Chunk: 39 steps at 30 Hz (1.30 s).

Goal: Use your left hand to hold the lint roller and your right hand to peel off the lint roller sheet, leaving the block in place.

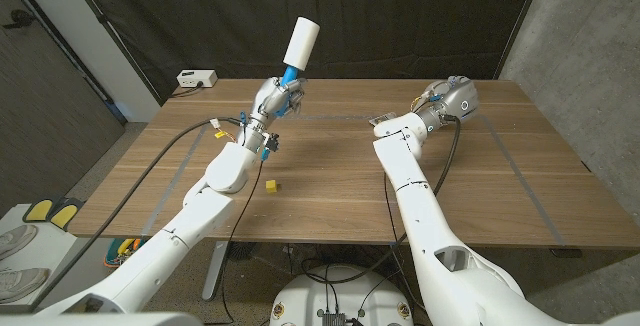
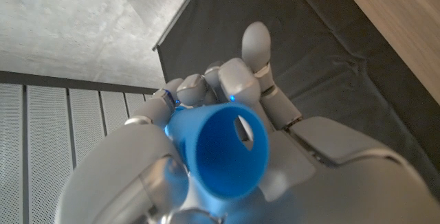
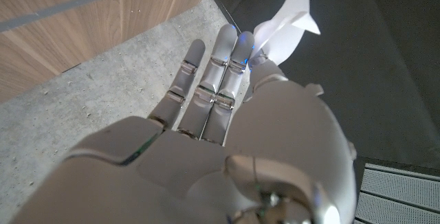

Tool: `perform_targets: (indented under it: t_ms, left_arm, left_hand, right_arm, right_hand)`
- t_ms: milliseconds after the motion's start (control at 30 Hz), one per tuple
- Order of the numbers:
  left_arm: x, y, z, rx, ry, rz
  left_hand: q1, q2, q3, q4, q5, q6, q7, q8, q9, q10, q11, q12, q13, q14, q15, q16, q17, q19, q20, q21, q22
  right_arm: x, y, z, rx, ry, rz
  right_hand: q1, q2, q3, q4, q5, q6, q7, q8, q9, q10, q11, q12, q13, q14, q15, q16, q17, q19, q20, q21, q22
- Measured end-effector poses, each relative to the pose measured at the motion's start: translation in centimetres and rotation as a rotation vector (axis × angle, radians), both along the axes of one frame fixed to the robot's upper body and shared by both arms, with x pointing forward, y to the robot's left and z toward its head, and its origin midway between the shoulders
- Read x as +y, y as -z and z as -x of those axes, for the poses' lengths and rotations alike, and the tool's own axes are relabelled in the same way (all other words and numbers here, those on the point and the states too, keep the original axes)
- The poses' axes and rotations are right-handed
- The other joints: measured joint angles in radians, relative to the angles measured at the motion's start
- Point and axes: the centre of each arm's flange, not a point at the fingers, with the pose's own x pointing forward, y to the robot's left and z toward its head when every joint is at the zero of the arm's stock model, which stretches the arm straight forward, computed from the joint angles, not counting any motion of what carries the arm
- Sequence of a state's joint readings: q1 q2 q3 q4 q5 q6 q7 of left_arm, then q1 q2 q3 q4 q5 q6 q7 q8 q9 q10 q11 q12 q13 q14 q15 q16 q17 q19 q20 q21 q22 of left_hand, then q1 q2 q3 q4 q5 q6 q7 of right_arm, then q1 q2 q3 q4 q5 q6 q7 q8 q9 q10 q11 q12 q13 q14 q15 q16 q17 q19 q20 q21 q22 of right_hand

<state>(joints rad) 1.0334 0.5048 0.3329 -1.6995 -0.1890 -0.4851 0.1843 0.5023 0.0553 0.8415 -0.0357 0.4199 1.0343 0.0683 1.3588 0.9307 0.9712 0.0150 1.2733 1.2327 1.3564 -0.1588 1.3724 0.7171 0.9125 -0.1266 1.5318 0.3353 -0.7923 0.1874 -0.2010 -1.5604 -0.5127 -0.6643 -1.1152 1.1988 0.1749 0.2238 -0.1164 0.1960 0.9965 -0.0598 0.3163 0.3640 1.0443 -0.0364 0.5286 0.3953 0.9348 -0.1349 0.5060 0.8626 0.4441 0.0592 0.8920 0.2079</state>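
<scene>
My left hand (image 1: 277, 97) is raised over the table's far middle and grips the lint roller by its blue handle (image 1: 290, 73). The white roll (image 1: 302, 40) points up and away. In the left wrist view the handle's hollow blue end (image 2: 227, 148) sits inside the curled fingers (image 2: 237, 80). My right hand (image 1: 447, 97) hangs above the table's back right. In the right wrist view a white peeled sheet (image 3: 285, 16) sticks out past the fingertips (image 3: 237, 49), pinched against the thumb while the other fingers reach out straight. A small yellow block (image 1: 270, 185) lies on the wooden table (image 1: 330, 181) below my left forearm.
A white box (image 1: 196, 79) with a cable sits at the table's back left corner. Dark curtains (image 1: 400, 16) hang behind the table, and a concrete wall (image 1: 590, 56) stands to the right. Grey tape lines (image 1: 520, 171) cross the tabletop.
</scene>
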Motion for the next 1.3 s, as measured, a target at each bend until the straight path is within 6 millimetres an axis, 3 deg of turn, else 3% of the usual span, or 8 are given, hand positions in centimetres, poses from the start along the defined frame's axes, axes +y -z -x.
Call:
perform_targets:
  t_ms: [167, 300, 433, 633, 733, 900, 1100, 1300]
  left_arm:
    - [1.3, 0.8, 0.6, -0.007, -0.128, 0.114]
    - [2.6, 1.4, 1.0, -0.013, -0.243, 0.199]
    - [3.5, 1.7, 1.4, -0.011, -0.32, 0.257]
    - [4.4, 2.1, 1.7, 0.001, -0.397, 0.325]
    - [4.7, 2.2, 1.9, 0.007, -0.413, 0.344]
    - [5.1, 2.2, 1.8, 0.028, -0.431, 0.365]
    - [5.8, 2.3, 1.4, 0.071, -0.431, 0.368]
    - [6.5, 2.2, 0.5, 0.118, -0.417, 0.344]
  left_hand:
    - [-0.03, 0.011, -0.012, 0.012, -0.095, -0.077, -0.007, -0.113, -0.177, -0.032, -0.032, 0.033, -0.112, -0.064, 0.018, -0.127, -0.106, -0.093, 0.029, 0.012, -0.047]
    - [-0.043, 0.013, -0.014, 0.014, -0.146, -0.132, 0.003, -0.142, -0.224, -0.052, -0.052, 0.059, -0.224, -0.101, 0.035, -0.215, -0.183, -0.152, 0.057, 0.012, -0.076]
    - [-0.06, 0.029, -0.022, 0.022, -0.196, -0.207, 0.021, -0.217, -0.321, -0.044, -0.065, -0.12, -0.438, -0.165, 0.046, -0.326, -0.27, -0.217, 0.095, -0.012, -0.129]
    - [-0.201, 0.051, -0.057, 0.058, -0.228, -0.304, 0.038, -0.364, -0.493, -0.115, -0.007, -0.32, -0.689, -0.327, 0.08, -0.549, -0.417, -0.354, 0.175, -0.143, -0.168]
    - [-0.281, 0.059, -0.062, 0.062, -0.228, -0.399, 0.015, -0.482, -0.58, -0.18, 0.016, -0.401, -0.777, -0.444, 0.115, -0.654, -0.476, -0.449, 0.235, -0.222, -0.168]
    - [-0.322, 0.033, 0.029, 0.104, -0.228, -0.559, -0.003, -0.662, -0.696, -0.33, 0.047, -0.543, -0.88, -0.652, 0.193, -0.784, -0.525, -0.566, 0.307, -0.334, -0.168]
    - [-0.332, 0.023, 0.028, 0.052, -0.228, -0.657, -0.029, -0.794, -0.747, -0.533, 0.069, -0.706, -0.967, -0.873, 0.267, -0.908, -0.532, -0.683, 0.339, -0.445, -0.165]
    - [-0.332, 0.023, 0.0, 0.016, -0.231, -0.705, -0.048, -0.863, -0.749, -0.628, 0.067, -0.783, -1.008, -0.989, 0.307, -0.966, -0.53, -0.773, 0.339, -0.514, -0.165]
  right_arm:
    - [0.2, 0.4, -0.1, 0.01, -0.027, 0.003]
    - [0.4, 0.6, -0.1, 0.015, -0.039, 0.007]
    - [0.6, 0.7, 0.0, 0.017, -0.043, 0.011]
    - [1.0, 0.8, 0.2, 0.014, -0.035, 0.023]
    - [1.1, 0.7, 0.2, 0.007, -0.027, 0.03]
    - [1.3, 0.8, 0.2, 0.01, -0.004, 0.04]
    - [1.5, 0.4, 0.4, 0.014, 0.032, 0.05]
    - [2.2, 0.4, 0.6, 0.032, 0.069, 0.06]
  right_hand:
    - [-0.021, 0.001, 0.013, 0.012, 0.0, -0.004, 0.003, -0.021, -0.015, -0.041, 0.007, -0.027, -0.016, -0.018, 0.01, -0.045, -0.051, 0.0, 0.0, 0.009, -0.007]
    - [-0.035, -0.002, 0.025, 0.013, 0.0, -0.011, 0.01, -0.037, -0.025, -0.078, 0.009, -0.051, -0.027, -0.033, 0.013, -0.069, -0.072, -0.008, 0.0, 0.014, -0.008]
    - [-0.049, -0.001, 0.038, 0.018, 0.0, -0.029, 0.02, -0.056, -0.036, -0.11, 0.008, -0.072, -0.036, -0.047, 0.017, -0.085, -0.084, -0.016, 0.001, 0.018, -0.013]
    - [-0.065, 0.005, 0.049, 0.02, 0.0, -0.044, 0.013, -0.067, -0.046, -0.124, 0.006, -0.083, -0.044, -0.063, 0.02, -0.1, -0.094, -0.02, -0.002, 0.021, -0.013]
    - [-0.071, 0.0, 0.057, 0.017, 0.0, -0.05, 0.011, -0.075, -0.049, -0.138, 0.007, -0.094, -0.049, -0.086, 0.026, -0.119, -0.105, -0.025, 0.003, 0.023, -0.017]
    - [-0.093, -0.009, 0.072, 0.016, -0.004, -0.096, 0.005, -0.103, -0.066, -0.197, 0.005, -0.132, -0.063, -0.147, 0.043, -0.178, -0.15, -0.039, 0.009, 0.023, -0.021]
    - [-0.113, -0.017, 0.083, 0.016, -0.004, -0.137, -0.008, -0.117, -0.083, -0.259, 0.005, -0.171, -0.077, -0.196, 0.055, -0.228, -0.192, -0.057, 0.011, 0.023, -0.025]
    - [-0.133, -0.036, 0.091, 0.016, -0.008, -0.168, -0.008, -0.125, -0.099, -0.343, -0.003, -0.226, -0.096, -0.255, 0.071, -0.273, -0.229, -0.074, 0.02, 0.023, -0.027]
